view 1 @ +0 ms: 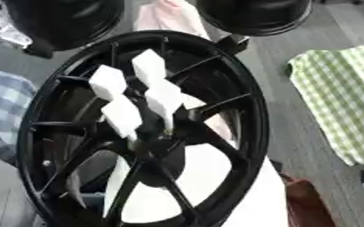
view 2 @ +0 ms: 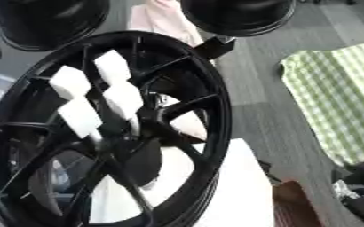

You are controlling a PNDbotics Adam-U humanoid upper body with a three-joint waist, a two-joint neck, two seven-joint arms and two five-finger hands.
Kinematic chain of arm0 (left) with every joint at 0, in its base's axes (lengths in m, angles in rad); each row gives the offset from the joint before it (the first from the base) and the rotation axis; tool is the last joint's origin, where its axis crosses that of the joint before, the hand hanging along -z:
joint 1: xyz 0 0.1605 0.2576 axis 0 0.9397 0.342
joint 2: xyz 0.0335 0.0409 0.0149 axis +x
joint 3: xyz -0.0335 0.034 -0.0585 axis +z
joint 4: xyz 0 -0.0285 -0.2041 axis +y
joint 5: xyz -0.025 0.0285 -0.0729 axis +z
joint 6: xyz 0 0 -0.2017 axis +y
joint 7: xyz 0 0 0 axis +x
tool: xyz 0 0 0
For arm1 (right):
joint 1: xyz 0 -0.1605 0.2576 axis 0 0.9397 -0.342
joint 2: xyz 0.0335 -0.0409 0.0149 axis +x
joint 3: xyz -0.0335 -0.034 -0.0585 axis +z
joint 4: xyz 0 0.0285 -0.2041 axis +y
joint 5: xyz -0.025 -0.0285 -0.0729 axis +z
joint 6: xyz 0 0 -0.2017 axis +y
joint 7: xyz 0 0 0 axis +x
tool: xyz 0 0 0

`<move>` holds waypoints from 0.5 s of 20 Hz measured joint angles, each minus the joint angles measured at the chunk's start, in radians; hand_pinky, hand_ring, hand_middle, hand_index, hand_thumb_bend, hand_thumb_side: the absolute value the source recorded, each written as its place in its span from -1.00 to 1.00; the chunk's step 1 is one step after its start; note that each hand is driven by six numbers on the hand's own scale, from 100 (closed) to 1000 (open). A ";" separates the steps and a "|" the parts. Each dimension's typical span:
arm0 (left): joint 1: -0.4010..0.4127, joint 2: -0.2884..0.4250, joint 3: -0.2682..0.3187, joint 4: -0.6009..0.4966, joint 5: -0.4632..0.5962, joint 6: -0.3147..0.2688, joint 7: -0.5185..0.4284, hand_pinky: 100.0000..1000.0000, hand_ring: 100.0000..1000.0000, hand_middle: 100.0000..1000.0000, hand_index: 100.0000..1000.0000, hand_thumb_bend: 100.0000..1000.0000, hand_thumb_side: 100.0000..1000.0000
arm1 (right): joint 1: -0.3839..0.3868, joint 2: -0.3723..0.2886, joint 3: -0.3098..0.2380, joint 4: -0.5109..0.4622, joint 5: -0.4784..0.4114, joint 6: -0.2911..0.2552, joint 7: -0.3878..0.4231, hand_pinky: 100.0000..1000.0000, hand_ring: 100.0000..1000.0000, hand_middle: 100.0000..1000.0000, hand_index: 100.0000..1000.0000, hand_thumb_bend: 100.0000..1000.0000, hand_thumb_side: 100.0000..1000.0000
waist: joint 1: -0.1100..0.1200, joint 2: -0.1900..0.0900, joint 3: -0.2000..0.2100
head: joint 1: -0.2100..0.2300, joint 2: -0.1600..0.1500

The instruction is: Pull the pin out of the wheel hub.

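One black wheel hub [view 1: 239, 133] tilted on a white stand [view 2: 231, 195], no hand over its centre, white blocks standing at the hub, pin not made out, checked cloth [view 1: 344, 97] to the right.

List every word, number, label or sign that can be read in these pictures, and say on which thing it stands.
None: no readable text shows in either view.
Black wheel: no visible lettering.
White blocks at the hub: blank faces.
Green checked cloth: pattern only.
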 measured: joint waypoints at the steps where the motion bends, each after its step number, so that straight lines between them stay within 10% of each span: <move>1: -0.006 -0.007 -0.007 0.008 -0.001 -0.002 0.002 0.57 0.48 0.38 0.65 0.21 -0.06 | 0.000 0.000 0.000 0.000 0.000 0.000 0.000 -0.04 0.22 -0.02 0.37 -0.56 -0.34 | 0.000 0.000 0.000 | 0.001 0.000; 10: -0.047 -0.075 -0.048 0.078 -0.001 -0.018 0.018 0.57 0.49 0.39 0.65 0.23 -0.11 | -0.016 0.000 0.006 0.000 0.003 0.001 0.004 -0.04 0.22 -0.02 0.37 -0.56 -0.35 | 0.005 0.005 -0.012 | 0.012 -0.003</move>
